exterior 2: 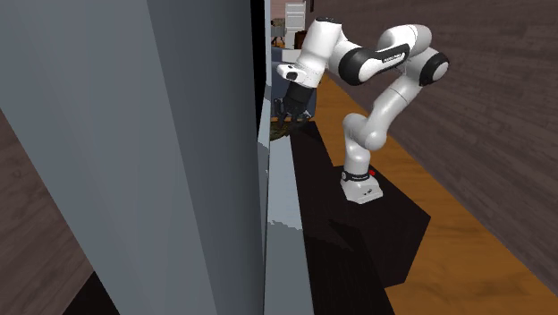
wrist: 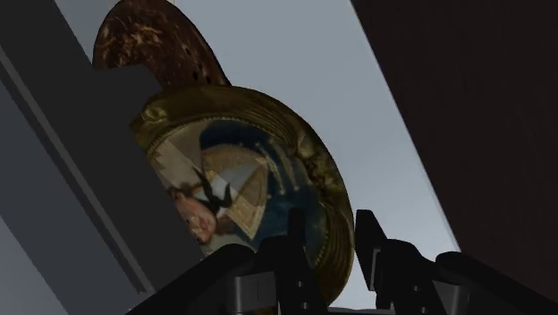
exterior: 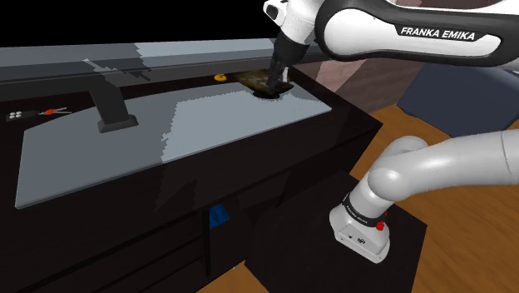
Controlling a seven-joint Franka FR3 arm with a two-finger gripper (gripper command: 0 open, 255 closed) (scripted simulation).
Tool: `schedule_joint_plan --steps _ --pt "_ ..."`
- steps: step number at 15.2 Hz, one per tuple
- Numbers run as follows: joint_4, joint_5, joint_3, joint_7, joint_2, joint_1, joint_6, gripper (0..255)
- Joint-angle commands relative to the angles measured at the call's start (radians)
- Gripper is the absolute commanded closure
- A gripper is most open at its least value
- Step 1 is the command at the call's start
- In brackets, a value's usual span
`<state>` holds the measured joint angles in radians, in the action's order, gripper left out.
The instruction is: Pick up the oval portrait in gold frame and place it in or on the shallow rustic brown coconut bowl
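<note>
- In the shoulder view, the hand (exterior: 278,83) is seen lowered at the far side of the grey-topped desk (exterior: 208,133). A small orange thing (exterior: 219,77) lies near it, and a black stand (exterior: 112,108) is set well apart.
- In the second exterior view, the hand (exterior 2: 287,114) is pointed down at the desk's edge, beside a tall grey panel (exterior 2: 134,134).
- In the wrist view, the oval portrait (wrist: 237,192) is gripped by its gold rim between the two black fingers (wrist: 371,246). The brown coconut bowl (wrist: 156,45) is seen just behind it, rising past the frame. Whether the two touch cannot be told.
</note>
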<state>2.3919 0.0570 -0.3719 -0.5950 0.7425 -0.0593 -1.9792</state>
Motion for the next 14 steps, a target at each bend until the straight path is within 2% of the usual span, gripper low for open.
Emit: schedule_joint_plan --steps 1,7,10,14 --pt "0.022 -0.219 -0.047 -0.047 0.006 -0.092 -0.044 255" --pt "0.103 -0.004 -0.237 -0.195 0.107 -0.326 -0.127 255" --pt "0.136 0.14 -0.34 -0.295 0.182 -0.448 -0.148 255" --pt "0.146 0.283 -0.423 -0.4 0.267 -0.558 -0.135 255"
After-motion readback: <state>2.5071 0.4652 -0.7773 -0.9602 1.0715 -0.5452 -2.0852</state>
